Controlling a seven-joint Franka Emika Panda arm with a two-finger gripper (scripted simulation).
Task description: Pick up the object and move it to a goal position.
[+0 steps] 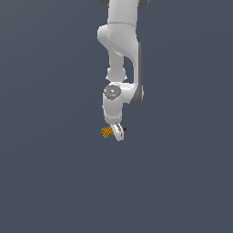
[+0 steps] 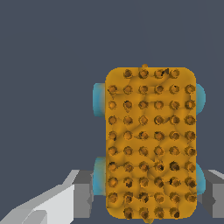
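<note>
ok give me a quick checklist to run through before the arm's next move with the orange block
1. Block located: ok. The block shows at the gripper tip; it fills the wrist view.
2. Block between fingers: ok. A finger sits on each side of it in the wrist view.
3. Fingers closed on block: ok. Contact is visible in the wrist view.
4. Goal located: not ok. No goal marker shows in either view.
5. Block at goal: cannot tell. The goal is not in view.
6. Block lifted: cannot tell. No surface cue in either view.
</note>
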